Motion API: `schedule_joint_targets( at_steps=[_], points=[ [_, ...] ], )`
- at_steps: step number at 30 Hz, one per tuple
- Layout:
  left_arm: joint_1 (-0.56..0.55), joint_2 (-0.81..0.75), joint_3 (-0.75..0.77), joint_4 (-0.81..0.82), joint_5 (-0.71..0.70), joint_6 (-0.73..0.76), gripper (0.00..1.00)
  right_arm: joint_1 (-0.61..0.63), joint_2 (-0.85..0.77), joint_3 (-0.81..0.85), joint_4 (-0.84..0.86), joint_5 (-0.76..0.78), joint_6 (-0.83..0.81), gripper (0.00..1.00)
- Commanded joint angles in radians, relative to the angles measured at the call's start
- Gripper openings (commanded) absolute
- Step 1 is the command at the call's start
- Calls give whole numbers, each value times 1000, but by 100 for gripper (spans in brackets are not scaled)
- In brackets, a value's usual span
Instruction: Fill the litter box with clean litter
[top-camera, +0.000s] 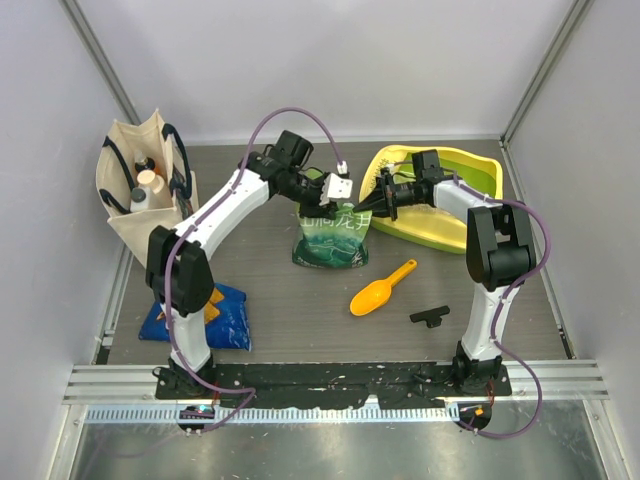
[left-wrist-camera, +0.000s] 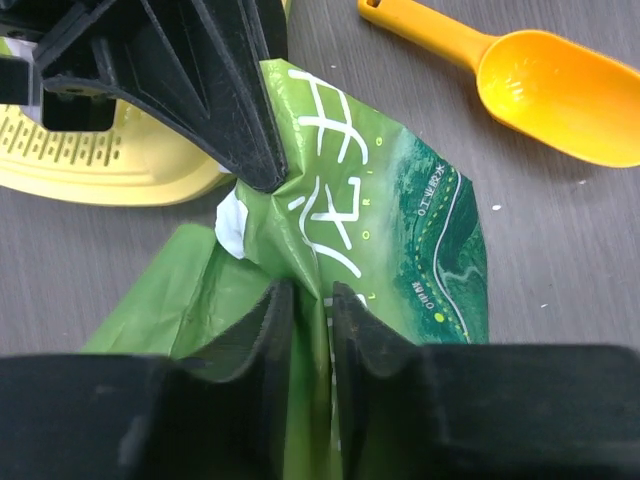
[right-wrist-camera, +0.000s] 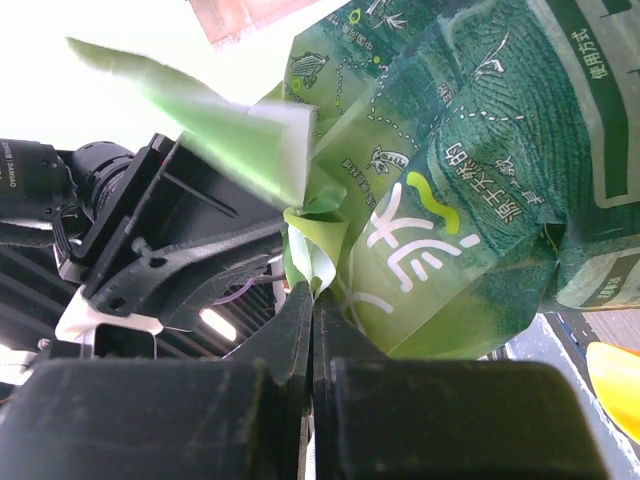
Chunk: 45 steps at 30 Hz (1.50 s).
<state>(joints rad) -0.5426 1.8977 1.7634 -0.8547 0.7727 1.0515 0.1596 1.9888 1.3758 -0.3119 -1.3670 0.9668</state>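
The litter box (top-camera: 432, 238), yellow-rimmed with a lime-green basin, sits at the back right; its slotted yellow grate (left-wrist-camera: 90, 160) shows in the left wrist view. A green printed pouch (top-camera: 330, 240) stands upright just left of it. My left gripper (left-wrist-camera: 311, 300) is slightly open at the pouch's top edge, thin green film between its fingers. My right gripper (right-wrist-camera: 313, 300) is shut on a folded flap of the same pouch (right-wrist-camera: 460, 200), close beside the left one. In the top view both grippers, left (top-camera: 325, 197) and right (top-camera: 372, 203), meet over the pouch's top. No clean litter is in view.
An orange scoop (top-camera: 383, 288) lies on the table in front of the pouch, with a small black part (top-camera: 430, 316) to its right. A cream tote bag (top-camera: 145, 190) holding bottles stands at the back left. A blue snack bag (top-camera: 200, 315) lies by the left arm's base.
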Motion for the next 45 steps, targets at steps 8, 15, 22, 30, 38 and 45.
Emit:
schedule_joint_targets(
  at_steps=[8, 15, 22, 30, 38, 45],
  points=[
    [-7, -86, -179, 198, -67, 51, 55, -6, -38, 23, 11, -55, 4, 1],
    [1, 16, -29, -28, -119, 111, 50, -5, -42, 20, 16, -55, 7, 1],
    [21, 185, 229, -343, 62, 2, 37, -5, -47, 16, 34, -57, 15, 1],
    [43, 160, 188, -181, 148, -316, 21, -6, -50, 14, 43, -50, 10, 1],
    [73, 47, -27, 160, 191, -654, 0, -61, -51, 32, 140, -38, -2, 14],
    [76, 46, -53, 172, 254, -676, 0, -186, -54, 228, 155, 51, -218, 51]
  ],
)
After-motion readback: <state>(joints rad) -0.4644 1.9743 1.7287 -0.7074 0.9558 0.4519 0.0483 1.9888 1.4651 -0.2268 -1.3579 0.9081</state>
